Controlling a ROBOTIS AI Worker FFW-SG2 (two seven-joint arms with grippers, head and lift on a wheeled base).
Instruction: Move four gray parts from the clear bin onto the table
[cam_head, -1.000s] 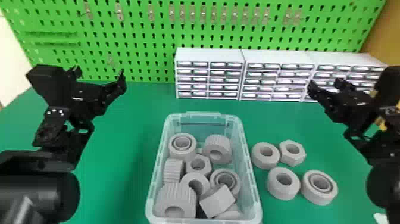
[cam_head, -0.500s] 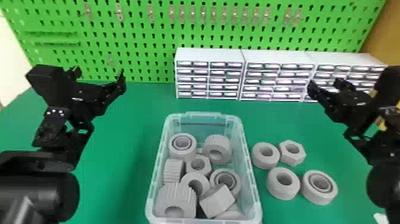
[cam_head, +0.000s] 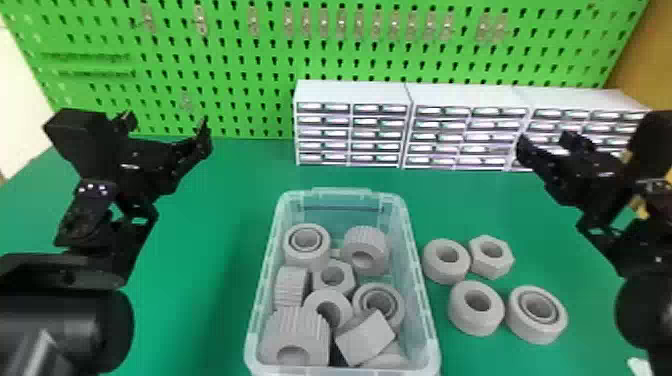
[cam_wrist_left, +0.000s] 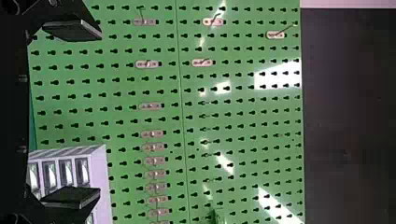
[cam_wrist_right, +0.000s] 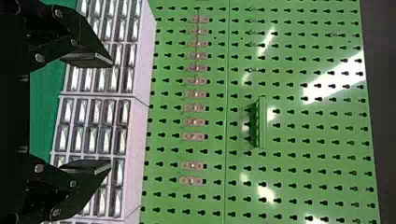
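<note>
In the head view, my left gripper (cam_head: 167, 125) is held up left of the clear bin (cam_head: 424, 295), open and empty. My right gripper (cam_head: 547, 140) is raised at the right, beyond the loose parts, also open. Their spread fingers show again in the wrist views: left gripper (cam_wrist_left: 74, 114), right gripper (cam_wrist_right: 88, 112). Several gray parts lie piled in the bin, among them a ridged part (cam_head: 300, 327) and a hex nut (cam_head: 320, 280). On the table right of the bin rest a gray ring (cam_head: 435, 270), a hex nut (cam_head: 482, 267), another ring (cam_head: 472, 322) and a double-ringed part (cam_head: 532, 332).
White drawer cabinets (cam_head: 350, 92) stand along the back of the green table (cam_head: 210, 260), behind the bin. A green pegboard (cam_head: 240, 60) with small metal hooks rises behind them. A small white item (cam_head: 637, 367) lies at the near right edge.
</note>
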